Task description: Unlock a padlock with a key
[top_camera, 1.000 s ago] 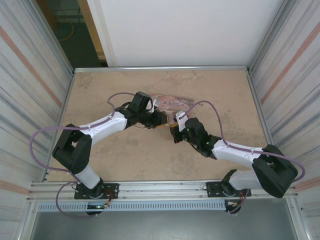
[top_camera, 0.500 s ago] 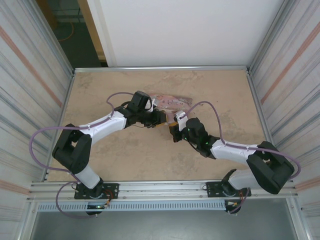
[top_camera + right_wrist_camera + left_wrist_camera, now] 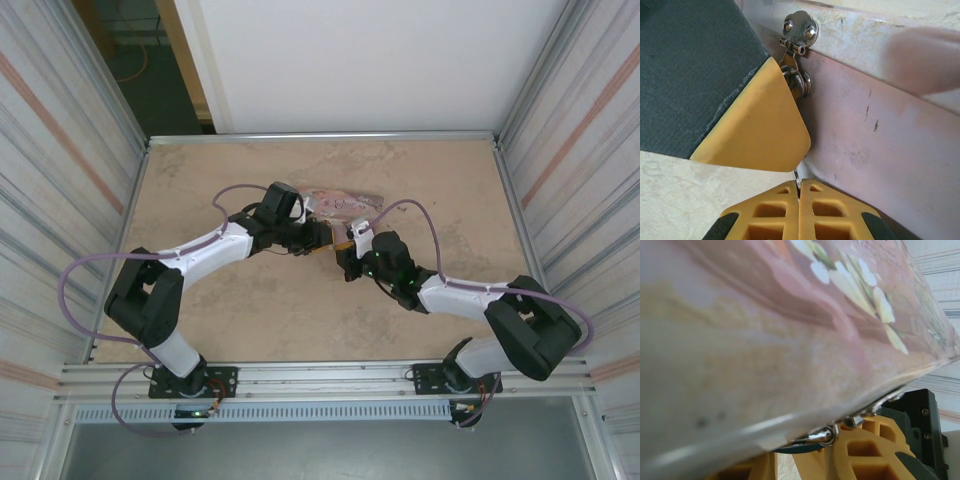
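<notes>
Padlock (image 3: 799, 449): barely exposed. In the left wrist view a dark teal edge shows just under a silvery loop (image 3: 822, 435) at the rim of the pink illustrated tin box (image 3: 345, 203). I take that edge for the lock body, hanging at the tin's hasp (image 3: 799, 29). The keyhole is hidden.

Left gripper (image 3: 318, 238): fingers set narrow, one on each side of the teal edge, apparently pinching the lock. Judged purpose: to steady so small a body against twisting and to present it toward the other arm. In the right wrist view one of its yellow fingertips (image 3: 765, 125) covers the lock just below the hasp.

Right gripper (image 3: 799, 186): fingers pressed together, with a thin metal sliver projecting from between the tips, which I take for the key (image 3: 796, 176). It points toward the hasp area, just beside the left fingertip; contact cannot be determined.

Both grippers meet tip to tip at the tin's near side, mid-table (image 3: 250, 320). By my reading, insertion is not yet made.
</notes>
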Available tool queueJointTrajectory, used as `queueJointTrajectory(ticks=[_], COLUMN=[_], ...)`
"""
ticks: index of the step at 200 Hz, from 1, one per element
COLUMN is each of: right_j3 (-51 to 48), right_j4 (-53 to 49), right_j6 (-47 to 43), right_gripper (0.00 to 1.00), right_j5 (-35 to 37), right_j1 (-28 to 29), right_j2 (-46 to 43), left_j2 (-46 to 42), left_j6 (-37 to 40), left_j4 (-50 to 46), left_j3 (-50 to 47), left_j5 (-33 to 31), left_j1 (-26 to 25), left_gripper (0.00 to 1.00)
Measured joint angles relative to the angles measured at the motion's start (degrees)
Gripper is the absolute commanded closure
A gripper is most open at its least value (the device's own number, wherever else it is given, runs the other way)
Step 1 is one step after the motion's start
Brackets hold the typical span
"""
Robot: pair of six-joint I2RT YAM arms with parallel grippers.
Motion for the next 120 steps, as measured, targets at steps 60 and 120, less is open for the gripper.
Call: queueJointTrajectory(ticks=[60, 120], right_j3=[1.11, 2.25], right_j4=[-0.87, -1.20], right_j6=[0.28, 1.51], right_gripper=[1.00, 1.00], right_j5=[-1.18, -1.46], right_j1=[-0.59, -1.16], right_j2=[0.11, 0.50], left_j2=[0.00, 0.00], left_j6=[-0.09, -1.36], left_j4=[0.35, 1.95], left_j3=[0.00, -0.09], left_j5=[0.07, 0.02], left_j1=[0.04, 0.42], left_gripper=[0.92, 0.92])
